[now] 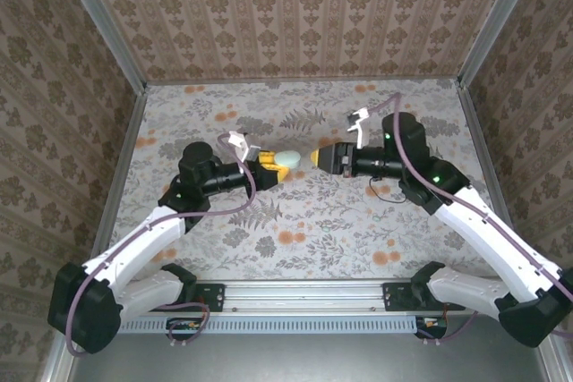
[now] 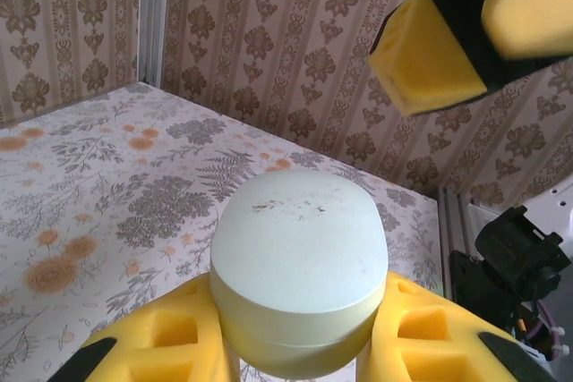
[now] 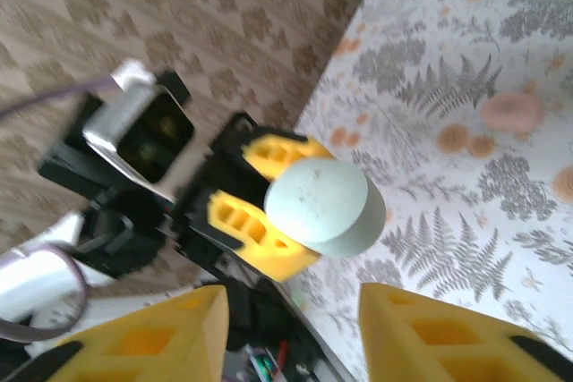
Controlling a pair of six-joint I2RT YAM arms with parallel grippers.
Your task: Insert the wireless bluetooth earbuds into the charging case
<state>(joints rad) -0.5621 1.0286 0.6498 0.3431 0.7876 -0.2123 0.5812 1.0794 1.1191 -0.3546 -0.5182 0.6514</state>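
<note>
Clamped in the left jaws: the pale green charging case [image 1: 288, 160], lid shut, pinched on two sides by the yellow pads [image 2: 170, 346] and jutting out past their tips. Held over the middle of the table [image 1: 313, 239], seemingly lifted off the floral cloth.

Facing it nose to nose, the right jaws, spread apart, with the case framed in the gap between the yellow fingers [image 3: 170, 333]. Tips just short of the case, not touching it. From the left wrist, one yellow-and-black finger of that pair hanging above and to the right of the case's rounded top.

Around the meeting point, open cloth on every side: a broad stretch toward the back wall [image 1: 304, 15], more toward the near rail [image 1: 304, 294], and room left and right before the side walls. Wallpapered panels on three sides, framed by aluminium posts [image 1: 121, 51] running along the table's edges.

Closest to the case, the left wrist camera [image 3: 148, 127] riding just behind the pads, plus a white bracket [image 1: 358, 118] atop the right wrist. A purple-grey cable [image 1: 251, 187] looping off the left arm near the wrist, and a like one arching over the right arm. Both arms angled inward from their bases at the near edge, elbows out toward the side walls
</note>
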